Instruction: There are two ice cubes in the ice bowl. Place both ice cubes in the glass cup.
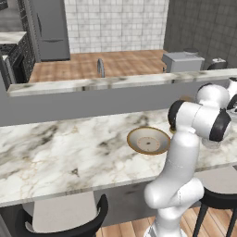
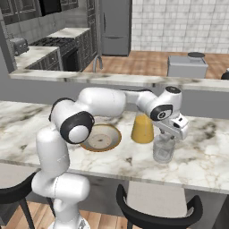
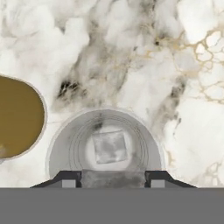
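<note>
Gripper [image 3: 113, 180] spread wide, directly above glass cup [image 3: 105, 144]; 1 ice cube [image 3: 110, 147] inside.

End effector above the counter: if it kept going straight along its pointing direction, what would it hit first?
Probably the glass cup: the end effector points into its mouth, where one ice cube already lies. Depth is unclear.

Pretty standard kitchen setup here. Big white marble counter [image 1: 69, 148] with grey and gold veining, and a raised marble ledge [image 1: 92, 84] behind it on a grey half wall. Past that there's a wood plank floor [image 2: 147, 60], white tiled wall [image 2: 179, 22], and a grey fridge [image 2: 115, 27]. Stove [image 2: 60, 47] with dark cabinets sits off to the left. Black stools [image 2: 156, 214] are tucked under the counter.
</note>
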